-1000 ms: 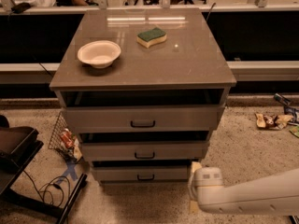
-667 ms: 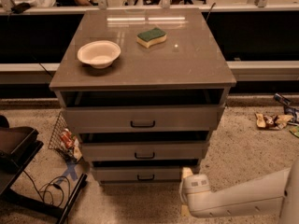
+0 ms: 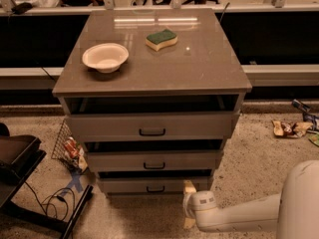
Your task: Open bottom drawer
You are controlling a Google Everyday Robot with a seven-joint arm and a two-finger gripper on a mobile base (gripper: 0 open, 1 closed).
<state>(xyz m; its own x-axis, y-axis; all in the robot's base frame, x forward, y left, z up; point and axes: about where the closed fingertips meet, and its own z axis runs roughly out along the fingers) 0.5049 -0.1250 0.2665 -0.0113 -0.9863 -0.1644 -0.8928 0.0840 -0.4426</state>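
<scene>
Dim warm light, glare streaks on the cabinet top [image 3: 199, 59]; gripper [image 3: 189, 205] pale, low beside the bottom drawer [image 3: 124, 185].

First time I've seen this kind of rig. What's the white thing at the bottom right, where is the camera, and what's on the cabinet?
A single camera looks down at the front of a grey cabinet with three drawers. The white tube is the robot's one arm; its pincer sits near the floor beside the right end of the bottom drawer, off its black handle. On top lie a white bowl and a green-and-yellow sponge.
</scene>
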